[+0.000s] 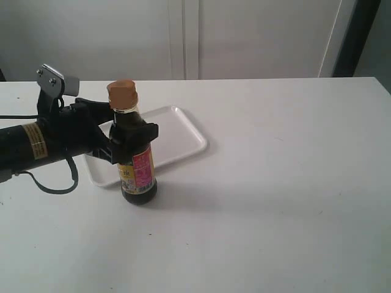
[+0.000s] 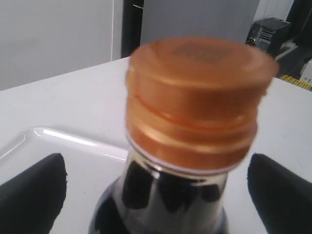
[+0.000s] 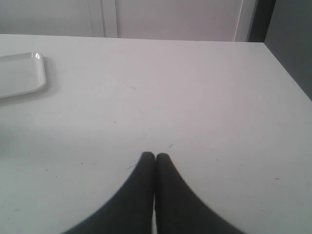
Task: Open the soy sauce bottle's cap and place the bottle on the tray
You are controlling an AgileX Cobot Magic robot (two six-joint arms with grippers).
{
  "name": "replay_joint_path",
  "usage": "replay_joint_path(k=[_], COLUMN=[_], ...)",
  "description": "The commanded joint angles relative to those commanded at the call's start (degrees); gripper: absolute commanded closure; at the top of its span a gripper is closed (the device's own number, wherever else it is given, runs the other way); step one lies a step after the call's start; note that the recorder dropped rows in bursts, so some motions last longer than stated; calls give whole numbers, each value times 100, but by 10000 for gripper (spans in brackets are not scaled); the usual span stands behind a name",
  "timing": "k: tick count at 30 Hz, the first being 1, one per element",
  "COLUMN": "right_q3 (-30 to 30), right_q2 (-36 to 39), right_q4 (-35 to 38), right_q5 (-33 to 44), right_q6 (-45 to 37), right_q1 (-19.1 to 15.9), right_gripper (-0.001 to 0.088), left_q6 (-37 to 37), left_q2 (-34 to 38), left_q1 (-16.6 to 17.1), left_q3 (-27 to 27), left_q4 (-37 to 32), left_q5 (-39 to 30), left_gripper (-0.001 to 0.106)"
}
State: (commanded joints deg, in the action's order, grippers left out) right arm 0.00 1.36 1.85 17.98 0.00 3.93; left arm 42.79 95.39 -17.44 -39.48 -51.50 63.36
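Right up at our lens is the cap point(image 2: 195, 97), shut, on the bottle point(image 1: 137, 159) our left gripper point(image 1: 131, 137) clamps just beside the tray point(image 1: 183, 131), while our right gripper point(image 3: 155, 161), fingers pressed together, should hook that lid's edge squarely.

The left arm reaches in low from the left edge of the exterior view, lying nearly level, its black left claw point(image 1: 131, 139) clamped around the soy sauce bottle point(image 1: 138, 165). The right claw point(image 3: 155, 157) has both fingertips pressed together, holding nothing.
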Motion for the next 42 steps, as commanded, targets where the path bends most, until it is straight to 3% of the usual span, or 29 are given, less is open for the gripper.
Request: replay_joint_path(k=[19,27,34,42], right_q3=[0,0,0,0], right_q2=[0,0,0,0], right_q4=[0,0,0,0], right_q5=[0,0,0,0], right_q6=[0,0,0,0], right_q1=[0,0,0,0], right_gripper=[868,868,868,868], left_q6=[-538,-552,-552,-561], left_q2=[465,465,465,465], left_q1=[0,0,0,0], left_q3=[0,0,0,0], left_q4=[11,11,11,-38], left_q5=[299,299,257,258], left_gripper=[42,443,1022,1053])
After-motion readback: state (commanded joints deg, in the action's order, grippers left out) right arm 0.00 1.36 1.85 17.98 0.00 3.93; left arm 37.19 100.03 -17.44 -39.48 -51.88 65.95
